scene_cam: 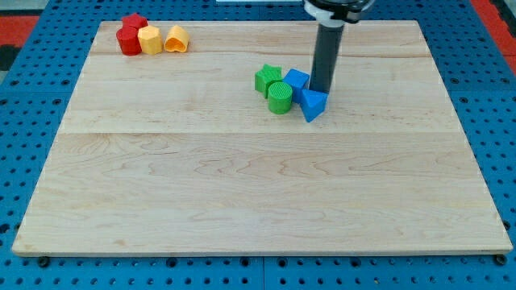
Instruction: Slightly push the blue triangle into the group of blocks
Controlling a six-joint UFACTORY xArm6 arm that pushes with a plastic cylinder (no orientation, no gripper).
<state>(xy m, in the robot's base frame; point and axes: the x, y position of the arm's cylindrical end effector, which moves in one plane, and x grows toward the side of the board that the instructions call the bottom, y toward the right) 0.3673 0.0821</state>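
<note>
The blue triangle (pixel 314 105) lies right of the board's centre-top, touching the blue cube (pixel 297 82) at its upper left. A green cylinder (pixel 279 97) and a green star-like block (pixel 267 78) sit just left of these, forming one tight group. My tip (pixel 322 90) stands at the upper right edge of the blue triangle, touching or almost touching it, just right of the blue cube. The rod rises up out of the view's top.
At the view's top left, a red star-like block (pixel 134 22), a red cylinder (pixel 127 40), a yellow hexagon-like block (pixel 149 39) and an orange-yellow block (pixel 176 38) cluster together. The wooden board (pixel 258 201) lies on a blue perforated table.
</note>
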